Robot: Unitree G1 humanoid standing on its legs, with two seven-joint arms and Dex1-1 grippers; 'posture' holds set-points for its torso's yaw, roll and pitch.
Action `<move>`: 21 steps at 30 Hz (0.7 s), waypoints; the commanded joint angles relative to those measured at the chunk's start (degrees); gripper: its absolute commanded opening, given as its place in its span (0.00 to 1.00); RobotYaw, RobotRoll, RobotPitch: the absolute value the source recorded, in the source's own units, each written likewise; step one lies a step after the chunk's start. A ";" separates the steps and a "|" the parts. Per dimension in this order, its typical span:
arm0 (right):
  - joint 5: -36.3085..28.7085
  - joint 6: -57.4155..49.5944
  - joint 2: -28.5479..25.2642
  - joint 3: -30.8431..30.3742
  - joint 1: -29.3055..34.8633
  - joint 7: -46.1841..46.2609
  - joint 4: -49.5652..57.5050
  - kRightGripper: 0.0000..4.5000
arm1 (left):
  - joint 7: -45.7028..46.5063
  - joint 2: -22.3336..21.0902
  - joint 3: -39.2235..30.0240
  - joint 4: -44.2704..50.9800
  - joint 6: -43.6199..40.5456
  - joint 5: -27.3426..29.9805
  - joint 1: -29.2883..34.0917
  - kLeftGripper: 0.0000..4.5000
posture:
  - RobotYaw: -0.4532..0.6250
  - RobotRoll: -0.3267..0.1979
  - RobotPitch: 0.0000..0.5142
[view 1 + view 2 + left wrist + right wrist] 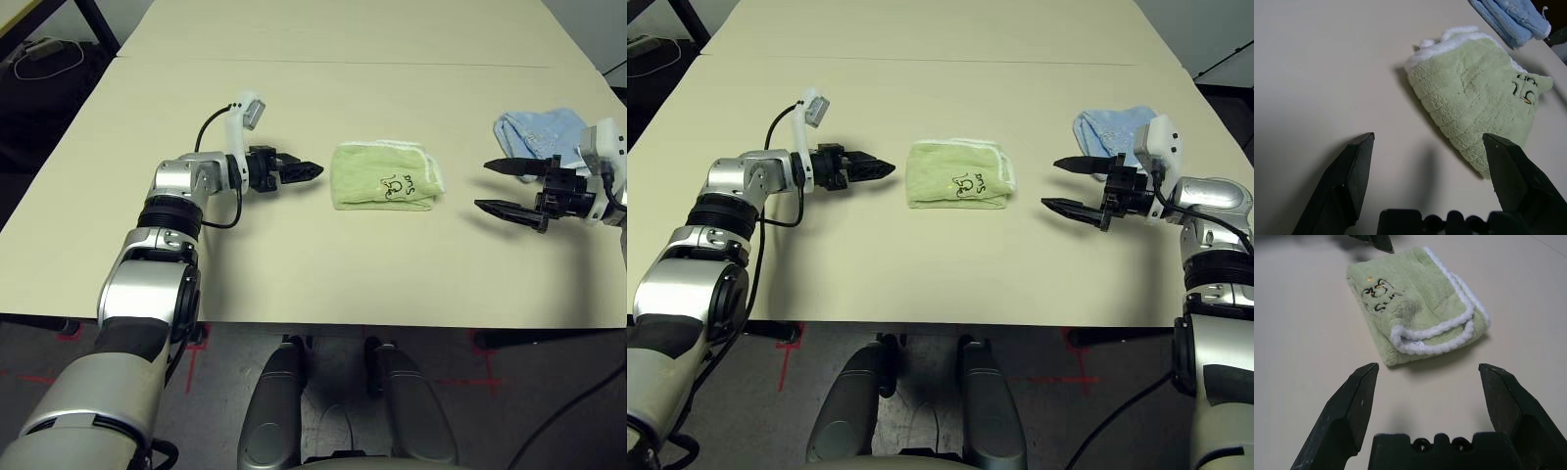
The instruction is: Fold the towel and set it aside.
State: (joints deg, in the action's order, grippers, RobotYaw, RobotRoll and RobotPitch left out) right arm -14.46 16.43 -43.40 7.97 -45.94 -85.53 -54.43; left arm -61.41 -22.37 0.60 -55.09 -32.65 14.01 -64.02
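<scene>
The towel (385,176) is light green with white edging and a small dark stitched mark. It lies folded into a small thick packet at the middle of the table (323,264). My left gripper (313,171) hovers just left of it, open, its fingers (1352,166) pointing at the packet's left edge with nothing between them. My right gripper (1050,183) is a short way to the right of the towel, also open and empty, facing the towel's white-edged end (1430,340). Neither gripper touches the towel.
A crumpled light blue cloth (539,132) lies at the right, just behind my right gripper. The table's front edge (950,321) runs close below both arms. A seam (372,64) crosses the table farther back.
</scene>
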 commanded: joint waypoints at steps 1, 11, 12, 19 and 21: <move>-0.20 -0.75 0.18 -0.13 0.30 -1.21 -0.30 0.99 | -1.37 1.25 0.67 -0.27 -1.07 -0.67 0.02 1.00 | 0.46 0.62 0.41; 0.00 -1.33 -7.07 0.89 1.25 -5.86 -1.28 0.99 | -2.47 2.29 1.38 -0.69 2.92 -2.44 -0.55 1.00 | 0.44 0.62 0.41; -0.12 -1.34 -7.42 1.03 1.52 -5.77 -1.20 0.99 | -2.83 2.33 1.94 -0.52 4.81 -3.07 -0.18 1.00 | 0.43 0.62 0.41; -1.40 -3.78 -5.88 1.08 1.74 -4.14 2.34 0.99 | -4.74 3.90 2.32 -1.93 5.78 -3.63 -0.32 1.00 | 0.43 0.62 0.42; -1.30 -4.18 -5.57 0.89 1.53 -3.75 2.94 0.99 | -7.08 3.91 1.99 -3.34 -1.79 -2.44 -2.21 1.00 | 0.43 0.62 0.42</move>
State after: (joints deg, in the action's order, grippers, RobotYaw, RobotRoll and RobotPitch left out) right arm -15.23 12.74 -48.74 8.42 -44.77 -89.43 -52.49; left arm -66.72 -18.47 2.76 -57.17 -30.06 11.04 -65.20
